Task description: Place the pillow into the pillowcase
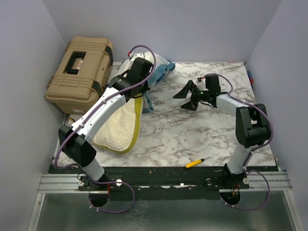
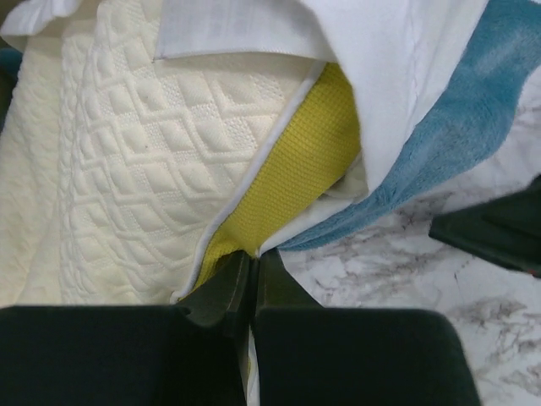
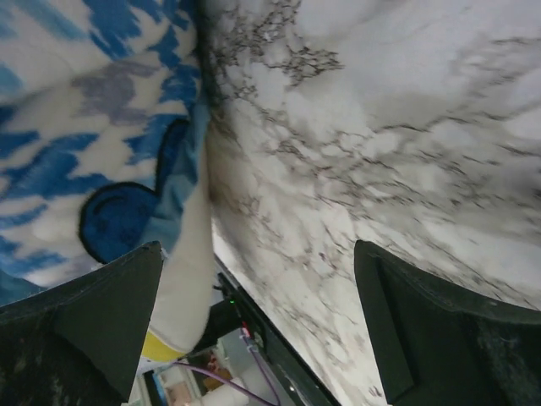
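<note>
1. left gripper [image 2: 245, 283] – fingers together at the yellow edge of the pillow [image 2: 144, 169].
2. pillow lies on the table's [image 1: 192, 134] left side, its far end covered by the pillowcase [image 2: 397, 76].
3. right gripper [image 3: 258, 254] – fingers wide apart, holding nothing.

Pale lilac walls [image 1: 168, 29] box in 3 sides of white marble-look table [image 1: 192, 130] w/ grey veins, tan hard case [image 1: 79, 74] w/ black handle at back-left, alu rail [image 1: 163, 182] along near edge, light even.

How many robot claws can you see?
2. The left gripper, at the back left, is shut on the pillowcase edge beside the pillow. The right gripper hangs open above the middle of the table.
</note>
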Controlling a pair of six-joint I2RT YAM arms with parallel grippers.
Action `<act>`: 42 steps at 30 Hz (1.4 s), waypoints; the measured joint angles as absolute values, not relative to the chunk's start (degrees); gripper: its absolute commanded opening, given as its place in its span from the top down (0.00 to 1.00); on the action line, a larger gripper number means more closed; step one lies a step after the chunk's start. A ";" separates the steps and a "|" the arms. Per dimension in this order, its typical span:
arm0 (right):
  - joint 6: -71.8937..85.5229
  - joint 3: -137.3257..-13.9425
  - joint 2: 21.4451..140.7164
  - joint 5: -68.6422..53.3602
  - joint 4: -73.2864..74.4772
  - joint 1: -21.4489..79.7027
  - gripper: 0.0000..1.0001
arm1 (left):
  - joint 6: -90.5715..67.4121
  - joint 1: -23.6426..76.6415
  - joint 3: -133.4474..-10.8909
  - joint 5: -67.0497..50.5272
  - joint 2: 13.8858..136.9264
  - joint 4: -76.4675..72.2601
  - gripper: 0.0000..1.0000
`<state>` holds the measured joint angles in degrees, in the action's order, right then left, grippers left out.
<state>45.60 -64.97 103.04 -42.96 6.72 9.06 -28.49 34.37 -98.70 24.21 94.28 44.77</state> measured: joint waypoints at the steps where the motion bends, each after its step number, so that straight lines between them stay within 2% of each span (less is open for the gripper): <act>1: 47.24 -65.23 104.22 -43.35 4.49 10.02 0.00 | -28.67 34.41 -96.90 22.83 93.10 44.49 1.00; 8: 57.84 -69.71 111.68 -44.60 -6.81 10.76 0.00 | -31.42 34.87 -85.14 12.82 83.79 42.33 1.00; 17: 69.80 -71.42 114.59 -44.40 -23.00 9.78 0.01 | -35.20 34.85 -74.72 4.01 71.26 40.69 1.00; 19: 72.25 -71.07 115.22 -44.21 -26.13 9.67 0.11 | -35.70 34.85 -73.45 2.52 69.36 40.05 1.00; 23: 77.03 -71.11 117.56 -43.55 -32.32 9.63 0.58 | -36.18 34.72 -72.01 -0.62 67.70 38.96 1.00; 26: 79.42 -72.23 119.50 -43.38 -34.48 9.37 0.83 | -36.14 34.72 -71.26 -2.66 67.70 37.87 1.00; 27: 79.81 -72.71 119.94 -43.35 -34.79 9.32 0.95 | -36.10 34.72 -71.07 -3.07 67.70 37.65 1.00; 28: 80.16 -73.06 120.05 -43.38 -34.92 9.19 0.99 | -35.99 34.72 -70.78 -3.62 67.70 37.23 1.00; 34: 78.24 -74.24 117.89 -43.33 -33.95 5.43 1.00 | -35.79 34.72 -69.69 -5.13 67.99 35.35 1.00; 42: 67.81 -77.80 104.97 -43.40 -24.88 -5.72 0.98 | -35.81 35.29 -69.01 -7.46 72.31 30.09 1.00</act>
